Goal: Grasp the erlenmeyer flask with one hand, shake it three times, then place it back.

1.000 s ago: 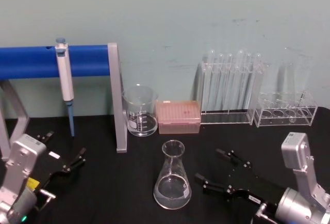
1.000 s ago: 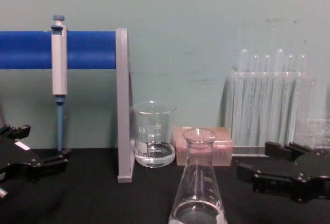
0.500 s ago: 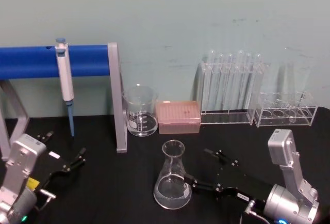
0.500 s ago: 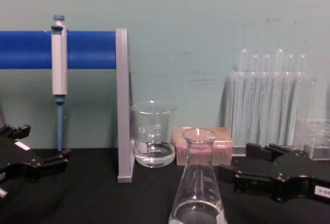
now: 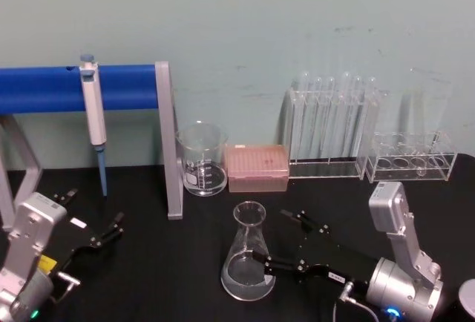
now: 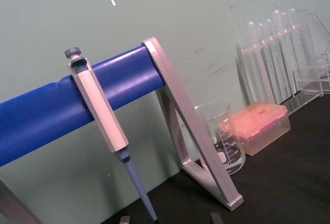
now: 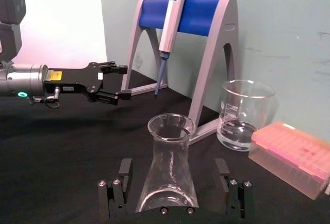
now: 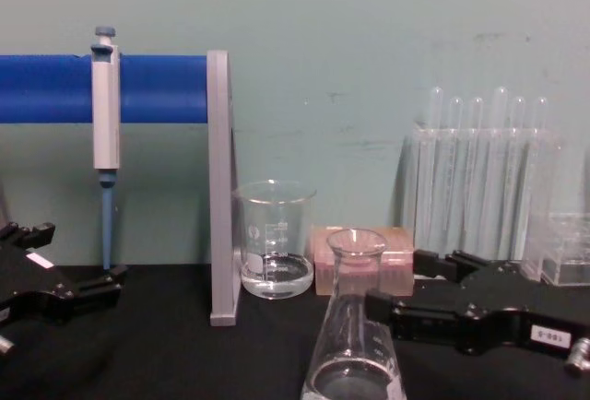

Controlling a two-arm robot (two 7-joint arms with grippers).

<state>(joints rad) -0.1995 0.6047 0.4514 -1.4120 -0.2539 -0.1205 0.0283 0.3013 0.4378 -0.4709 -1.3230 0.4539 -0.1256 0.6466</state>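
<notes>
Right gripper (image 7: 172, 168) has its jaws spread wide, and the erlenmeyer flask (image 7: 168, 180) is sitting right in the gap between them. There's one finger on each side of the cone. From the right wrist view there's a sliver of space on both sides, so nothing's pinched yet.

The flask stands upright on the black table (image 5: 163, 277) with its long axis straight up. The fingers come in flat and cross it at about mid-cone, below the neck. It looks pretty well centred between the jaws, maybe a touch closer to one finger, hard to say.

The beaker (image 7: 245, 113) and the pink pipette tip box (image 7: 291, 149) are out past the fingertips and off to one side, well clear.

Left gripper (image 5: 95, 209) is parked way over on the far side of the flask from the working jaws. Its jaws are spread too and holding nothing, so the right arm is obviously the nearer one.

Compared with a second ago, the right fingertips were stopped short, just beside the flask. Half a second ago the nearer tip had reached the side of its cone. Now the flask is properly inside the gap. The flask itself hasn't budged, and neither has the left gripper.

My guess is the next bit is just closing. The glass is slick and the wall slopes, so the fingers could ride up toward the neck if the squeeze is off-centre.
</notes>
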